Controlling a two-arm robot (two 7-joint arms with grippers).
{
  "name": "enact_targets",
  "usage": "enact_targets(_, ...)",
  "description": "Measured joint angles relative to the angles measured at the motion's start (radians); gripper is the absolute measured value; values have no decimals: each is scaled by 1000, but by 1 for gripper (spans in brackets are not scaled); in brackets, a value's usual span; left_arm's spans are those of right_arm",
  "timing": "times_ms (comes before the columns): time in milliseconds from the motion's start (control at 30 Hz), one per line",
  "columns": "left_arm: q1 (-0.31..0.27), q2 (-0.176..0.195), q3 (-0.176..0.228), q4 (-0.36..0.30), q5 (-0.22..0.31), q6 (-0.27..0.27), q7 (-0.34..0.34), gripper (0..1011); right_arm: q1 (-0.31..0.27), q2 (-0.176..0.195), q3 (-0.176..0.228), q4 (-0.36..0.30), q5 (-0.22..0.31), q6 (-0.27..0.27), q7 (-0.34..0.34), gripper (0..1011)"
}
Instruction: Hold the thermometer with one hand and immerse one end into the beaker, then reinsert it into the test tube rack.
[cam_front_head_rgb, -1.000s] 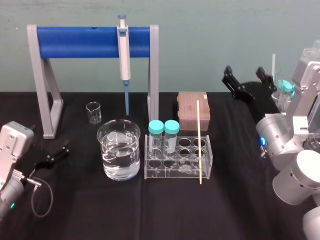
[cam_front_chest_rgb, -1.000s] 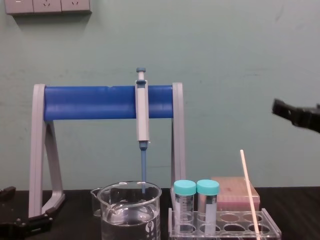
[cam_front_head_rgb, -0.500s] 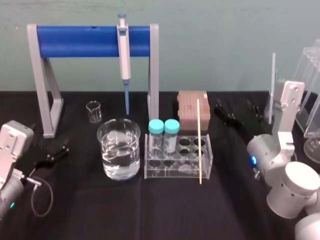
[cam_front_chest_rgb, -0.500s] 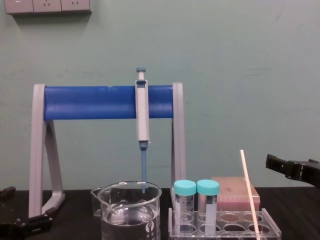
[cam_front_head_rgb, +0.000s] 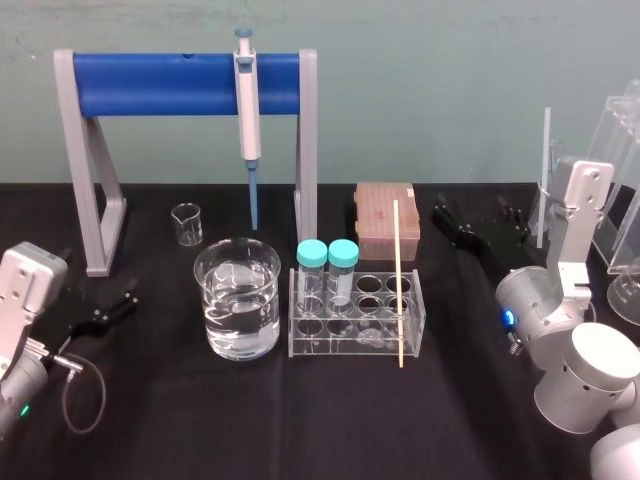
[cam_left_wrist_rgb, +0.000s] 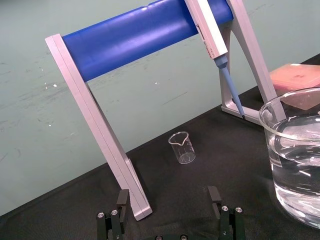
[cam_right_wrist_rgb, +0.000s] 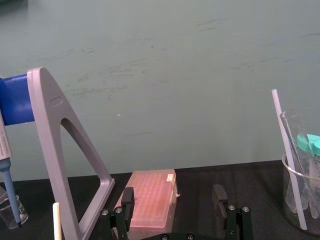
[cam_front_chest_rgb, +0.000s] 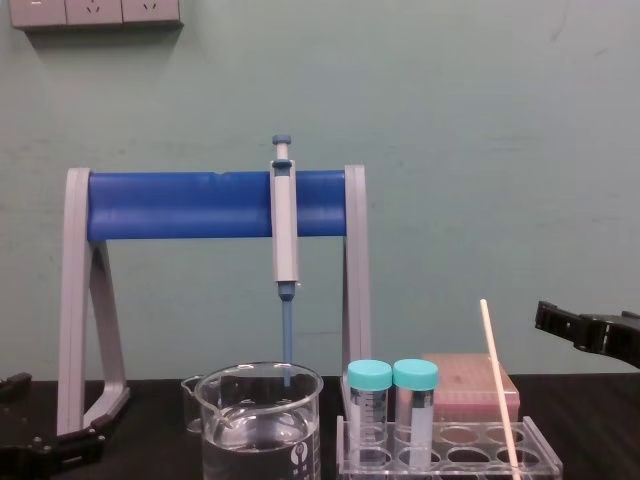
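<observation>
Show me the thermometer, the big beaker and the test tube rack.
thermometer (cam_front_head_rgb: 398, 280): head view, middle of the rod.
big beaker (cam_front_head_rgb: 238, 266): head view, glass wall just under the rim.
test tube rack (cam_front_head_rgb: 345, 342): head view, clear front wall.

Fig. Clearance about the right gripper (cam_front_head_rgb: 481, 224), jaws parted.
Bare black table (cam_front_head_rgb: 470, 330) lies open between it and the thermometer (cam_front_head_rgb: 397, 280). The pink tip box (cam_front_head_rgb: 386, 220) stands just ahead of its fingers, with the stand leg (cam_front_head_rgb: 307, 140) beyond. A glass of tubes (cam_right_wrist_rgb: 295, 210) crowds its outer side.
</observation>
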Motion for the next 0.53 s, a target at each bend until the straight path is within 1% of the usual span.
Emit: enact_targets(533, 0, 0, 0, 0, 0, 0, 0, 1004, 0, 0, 1, -2, -1, -4, -4, 1003)
